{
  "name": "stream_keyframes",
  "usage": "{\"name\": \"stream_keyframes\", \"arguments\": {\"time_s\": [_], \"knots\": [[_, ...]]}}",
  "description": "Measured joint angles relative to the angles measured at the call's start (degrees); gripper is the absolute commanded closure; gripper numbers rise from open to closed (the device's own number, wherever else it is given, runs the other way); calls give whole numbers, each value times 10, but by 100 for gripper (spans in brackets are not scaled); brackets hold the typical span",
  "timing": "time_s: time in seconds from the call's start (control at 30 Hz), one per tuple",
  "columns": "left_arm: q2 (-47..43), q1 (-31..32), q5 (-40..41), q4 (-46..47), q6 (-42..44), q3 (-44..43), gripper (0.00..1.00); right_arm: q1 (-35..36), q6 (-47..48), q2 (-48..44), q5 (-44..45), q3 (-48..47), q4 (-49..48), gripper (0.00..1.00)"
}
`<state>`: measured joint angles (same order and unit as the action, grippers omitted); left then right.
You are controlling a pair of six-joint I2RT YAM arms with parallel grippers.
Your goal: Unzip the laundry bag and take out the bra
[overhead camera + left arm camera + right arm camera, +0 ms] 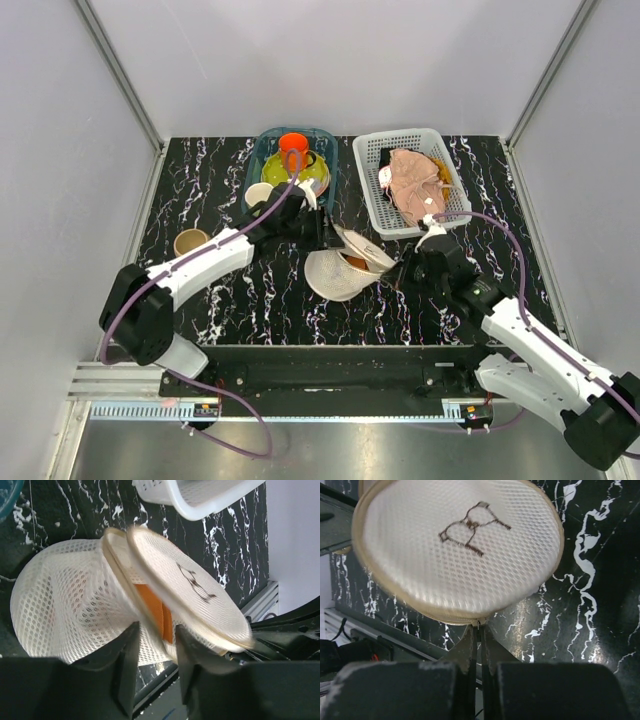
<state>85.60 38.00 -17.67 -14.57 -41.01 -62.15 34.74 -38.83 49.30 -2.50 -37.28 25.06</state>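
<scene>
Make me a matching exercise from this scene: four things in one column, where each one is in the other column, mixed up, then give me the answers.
Things
1. laundry bag
2. bra
3. pink-beige cloth
4. tan cup

Places
A. lying in the white basket
B. standing by itself on the left side of the table
C. in the middle of the table, round flap lifted
D. inside the mesh, orange showing through the opened gap

Pairs: 1-C, 2-D, 3-A, 4-B
</scene>
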Motion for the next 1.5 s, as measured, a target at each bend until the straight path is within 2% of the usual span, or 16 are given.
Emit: {"name": "stream_keyframes", "arguments": {"time_s": [0.07, 0.1, 0.17, 0.4, 0.6, 0.83, 0.9, 0.97, 1.0, 1.07, 1.1, 1.17, 1.27, 1.33, 1.4, 1.5], "knots": [[3, -2, -3, -4, 2, -1, 23, 0, -8, 2, -7, 0, -13, 100], [-1, -2, -4, -6, 5, -1, 9, 0, -12, 3, -10, 0, -22, 100], [-16, -2, -4, -9, 5, 5, 1, 0, -20, 5, -16, 0, -40, 100], [-168, 3, -32, 30, -44, 92, 1, 0, -31, 25, -17, 0, -77, 100], [-146, 15, -55, 61, -70, 93, 1, 0, -35, 43, -17, 0, -91, 100], [-142, 10, 10, 33, -73, 115, 2, 0, -35, -16, -1, 39, -94, 100], [-138, 4, 27, 33, -68, 115, 3, 0, -35, -25, 1, 52, -86, 86], [-124, 1, 50, 35, -63, 111, 8, 0, -35, -19, -1, 60, -86, 70], [-110, -1, 65, 35, -60, 108, 12, 0, -35, -14, -1, 65, -86, 56], [-82, -4, 81, 40, -55, 107, 20, 0, -31, -9, 1, 75, -77, 49], [-63, -6, 83, 39, -53, 107, 28, 0, -28, -9, 1, 77, -67, 45], [-41, -5, 87, 38, -50, 108, 58, 0, -20, -13, 5, 77, -46, 44], [-30, 0, 97, 35, -44, 112, 89, 0, -8, -33, 26, 58, 3, 45], [-33, 3, 104, 35, -42, 115, 97, 1, 0, -55, 45, 27, 31, 54], [-42, 5, 109, 35, -39, 121, 100, 1, 11, -73, 58, -3, 35, 55], [-68, 5, 121, 35, -38, 133, 100, 1, 31, -73, 65, -48, 21, 43]]}}
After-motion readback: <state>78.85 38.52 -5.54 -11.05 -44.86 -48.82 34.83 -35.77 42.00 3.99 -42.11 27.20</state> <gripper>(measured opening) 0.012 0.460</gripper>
